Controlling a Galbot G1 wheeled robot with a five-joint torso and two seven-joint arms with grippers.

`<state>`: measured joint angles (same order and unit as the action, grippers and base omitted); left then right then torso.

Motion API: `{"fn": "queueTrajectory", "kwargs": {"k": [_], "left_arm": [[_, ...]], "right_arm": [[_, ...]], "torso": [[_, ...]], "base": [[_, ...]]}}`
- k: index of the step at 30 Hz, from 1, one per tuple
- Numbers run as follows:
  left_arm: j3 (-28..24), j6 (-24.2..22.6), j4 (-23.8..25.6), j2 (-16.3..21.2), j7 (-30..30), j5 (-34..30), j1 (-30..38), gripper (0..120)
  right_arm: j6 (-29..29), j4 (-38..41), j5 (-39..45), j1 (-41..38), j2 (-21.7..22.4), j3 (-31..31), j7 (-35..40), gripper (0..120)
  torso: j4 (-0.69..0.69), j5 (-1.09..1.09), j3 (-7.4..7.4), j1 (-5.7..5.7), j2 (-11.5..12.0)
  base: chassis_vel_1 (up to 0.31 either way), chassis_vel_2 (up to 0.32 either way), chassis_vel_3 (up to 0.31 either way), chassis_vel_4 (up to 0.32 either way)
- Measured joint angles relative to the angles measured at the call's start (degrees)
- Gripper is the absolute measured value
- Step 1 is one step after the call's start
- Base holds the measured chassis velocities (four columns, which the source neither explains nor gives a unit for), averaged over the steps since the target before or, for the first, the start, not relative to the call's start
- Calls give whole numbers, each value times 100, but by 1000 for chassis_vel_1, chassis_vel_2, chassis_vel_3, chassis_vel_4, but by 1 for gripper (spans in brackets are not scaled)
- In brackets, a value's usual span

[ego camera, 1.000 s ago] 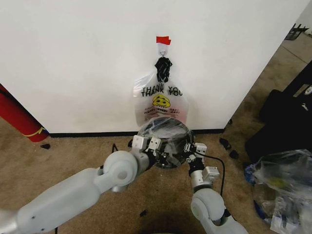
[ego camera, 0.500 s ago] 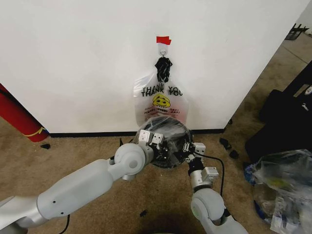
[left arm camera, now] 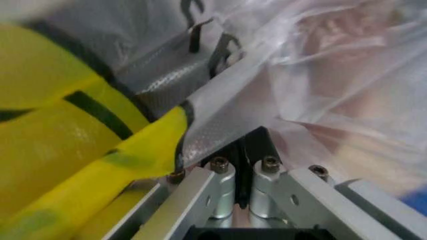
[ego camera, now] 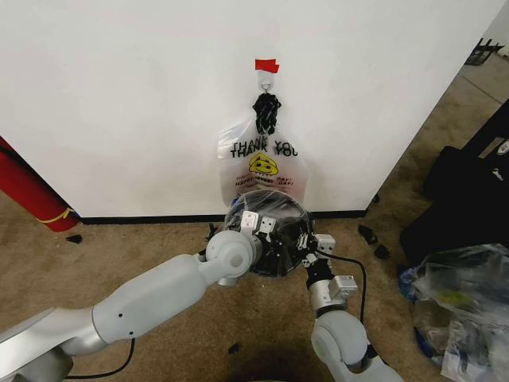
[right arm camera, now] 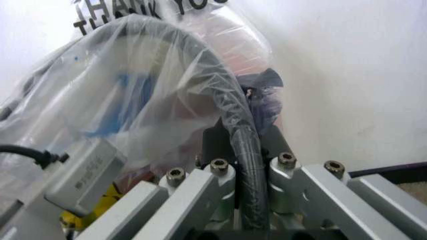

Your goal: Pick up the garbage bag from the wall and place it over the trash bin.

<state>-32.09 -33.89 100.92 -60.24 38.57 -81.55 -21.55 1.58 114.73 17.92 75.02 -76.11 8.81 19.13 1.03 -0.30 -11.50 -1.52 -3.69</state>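
Head view: small round black trash bin [ego camera: 270,239] stands on the tan carpet at the foot of the plain white wall [ego camera: 119,95], touching or just short of the black baseboard. A thin translucent plastic garbage bag [ego camera: 274,231] with blue handle strips is draped over the bin's mouth, between the two end effectors.

Left end effector [ego camera: 260,226]: inside the mouth of the bin, arm reaching in from the lower left. Left wrist view shows its fingers [left arm camera: 223,182] drawn together, nearly touching, with a fold of the bag film [left arm camera: 220,115] pinched between them; yellow smiley print lies just beside the pinch point.

Right end effector [ego camera: 312,245]: at the right rim of the bin, forearm rising from below. Right wrist view shows its fingers [right arm camera: 220,190] clamped on the black bin rim [right arm camera: 247,165], with bag film [right arm camera: 153,90] wrapped over that rim.

A second translucent "THANK YOU" bag with yellow smiley [ego camera: 262,163] hangs above both end effectors from a small metal hook [ego camera: 266,83], just under a red tape strip [ego camera: 266,65].

Long red cylinder [ego camera: 28,191] leans at the wall well left of the left end effector. Bulky clear plastic bundle [ego camera: 461,306] lies on the carpet well right of the right end effector.
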Motion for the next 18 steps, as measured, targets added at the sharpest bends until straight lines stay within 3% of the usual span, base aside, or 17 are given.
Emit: {"fn": "queueTrajectory", "kwargs": {"k": [10,14,18], "left_arm": [[-26,5,-171,-21,-18,205,-87,0],[74,96,32,151,-91,200,-136,0],[260,270,570,480,-274,175,-304,0]], "right_arm": [[-175,106,339,13,-54,-28,190,1],[-230,20,584,-75,-94,-12,340,1],[-359,-98,967,-228,-138,24,528,1]], "torso": [[1,-1,0,0,0],[1,0,0,0,0],[0,-2,0,0,0]], "base": [[0,0,0,0],[0,0,0,0],[0,0,0,0]]}}
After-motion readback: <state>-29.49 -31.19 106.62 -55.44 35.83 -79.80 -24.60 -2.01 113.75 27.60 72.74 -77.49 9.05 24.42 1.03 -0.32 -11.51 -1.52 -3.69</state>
